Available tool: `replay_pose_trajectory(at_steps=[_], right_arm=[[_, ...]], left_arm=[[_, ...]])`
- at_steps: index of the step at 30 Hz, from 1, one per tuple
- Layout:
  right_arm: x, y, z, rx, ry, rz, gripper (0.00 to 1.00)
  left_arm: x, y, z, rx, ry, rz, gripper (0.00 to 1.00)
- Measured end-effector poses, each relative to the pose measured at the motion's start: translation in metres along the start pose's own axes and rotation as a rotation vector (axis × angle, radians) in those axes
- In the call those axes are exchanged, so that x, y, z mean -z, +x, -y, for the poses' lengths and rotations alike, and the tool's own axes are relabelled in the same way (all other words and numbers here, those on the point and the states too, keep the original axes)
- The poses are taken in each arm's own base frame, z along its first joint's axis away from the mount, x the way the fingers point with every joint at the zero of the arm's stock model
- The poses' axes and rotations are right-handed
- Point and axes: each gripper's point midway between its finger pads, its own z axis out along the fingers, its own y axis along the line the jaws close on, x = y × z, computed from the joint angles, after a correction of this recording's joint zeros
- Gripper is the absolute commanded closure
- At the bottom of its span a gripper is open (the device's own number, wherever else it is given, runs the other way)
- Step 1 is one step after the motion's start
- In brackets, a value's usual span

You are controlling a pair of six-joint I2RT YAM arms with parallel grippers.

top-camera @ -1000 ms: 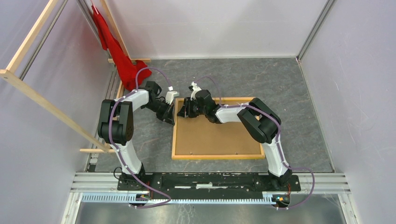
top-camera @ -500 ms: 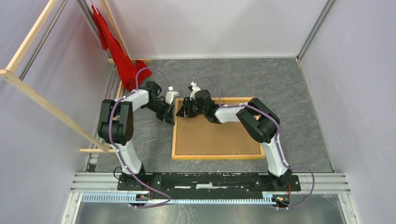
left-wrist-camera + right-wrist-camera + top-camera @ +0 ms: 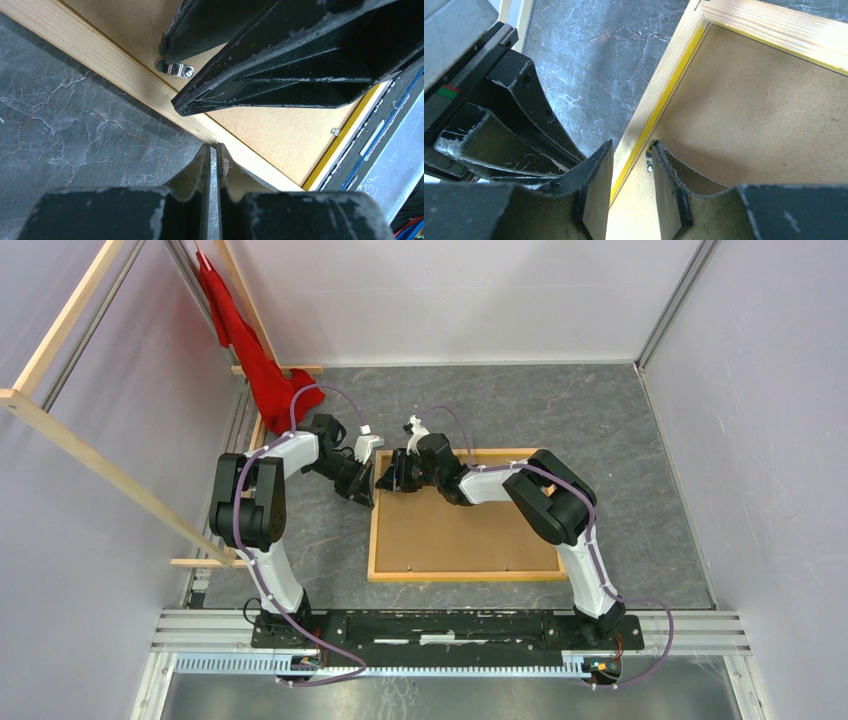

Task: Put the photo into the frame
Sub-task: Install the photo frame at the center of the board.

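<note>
Wood-side up, the frame (image 3: 460, 576) lies flat on the grey table (image 3: 600, 420), its long sides running left to right.

A brown backing board (image 3: 470, 530) fills its opening (yellow shows only along the inner lip). At the frame's far-left corner the left gripper (image 3: 212, 150) has its fingers pressed together, tips at the outer edge of the left rail. The right gripper (image 3: 631, 145) stands astride that same rail, one finger outside the frame, the other inside by a small metal clip (image 3: 175, 69). I cannot tell whether it squeezes the rail. Since a second ago the right arm's elbow has slid slightly toward the frame's left side, while the frame has not moved.
</note>
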Motion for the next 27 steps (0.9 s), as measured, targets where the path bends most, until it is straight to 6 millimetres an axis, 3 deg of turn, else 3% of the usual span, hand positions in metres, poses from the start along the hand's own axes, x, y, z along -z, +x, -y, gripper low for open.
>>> replay_pose_trajectory(at_steps=[27], right_arm=[[-0.003,0.0065,-0.0076,-0.013,-0.059,-0.03,0.6]], left_arm=[[0.0015,-0.0013,-0.0051,-0.005,-0.025,-0.005,0.87]])
